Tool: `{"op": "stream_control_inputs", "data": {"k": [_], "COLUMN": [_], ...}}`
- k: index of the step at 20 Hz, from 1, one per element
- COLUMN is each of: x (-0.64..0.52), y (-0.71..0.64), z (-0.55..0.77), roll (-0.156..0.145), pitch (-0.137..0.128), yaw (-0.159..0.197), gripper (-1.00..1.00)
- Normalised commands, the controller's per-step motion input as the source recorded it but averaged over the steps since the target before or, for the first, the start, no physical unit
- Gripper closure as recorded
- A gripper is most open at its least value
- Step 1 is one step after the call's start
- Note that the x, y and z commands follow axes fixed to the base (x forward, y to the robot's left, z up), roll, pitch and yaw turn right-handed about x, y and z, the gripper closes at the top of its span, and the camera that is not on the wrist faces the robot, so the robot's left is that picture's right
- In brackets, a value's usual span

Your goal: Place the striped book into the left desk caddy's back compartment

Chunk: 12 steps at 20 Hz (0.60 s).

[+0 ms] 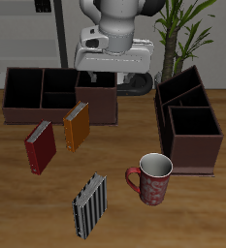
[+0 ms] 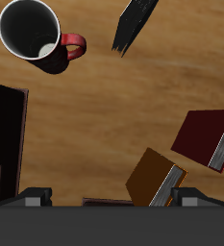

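Note:
The striped book (image 1: 89, 205) (image 2: 136, 24) leans upright near the table's front edge, beside the mug. The left desk caddy (image 1: 208, 145) (image 2: 23, 135), dark maroon and lengthwise, stands past the mug toward the table's side; its back compartment (image 1: 178, 90) is the divided narrow section at its far end, and its large square bin (image 1: 195, 126) lies nearer the front. My gripper (image 1: 113, 82) (image 2: 112, 199) hangs open and empty high over the back middle of the table, far from the book. Its fingertips (image 2: 33, 197) stand wide apart.
A red book (image 1: 41, 145) (image 2: 208, 137) and an orange book (image 1: 76, 126) (image 2: 154, 176) stand in front of a second, wide caddy (image 1: 56, 89). A red mug (image 1: 153, 177) (image 2: 32, 34) stands between the striped book and the left caddy. A plant (image 1: 187, 29) stands behind.

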Motion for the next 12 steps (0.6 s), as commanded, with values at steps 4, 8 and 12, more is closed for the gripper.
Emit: {"op": "stream_control_inputs", "data": {"k": [4, 8, 12], "x": [0.19, 0.40, 0.51], "y": [-0.04, -0.13, -0.34], "z": [0.12, 0.07, -0.02], "roll": [0.025, 0.078, 0.002], "pitch": [-0.025, 0.015, -0.003], "yaw": [0.034, 0.044, 0.019], "gripper": [-1.00, -1.00, -1.00]}}
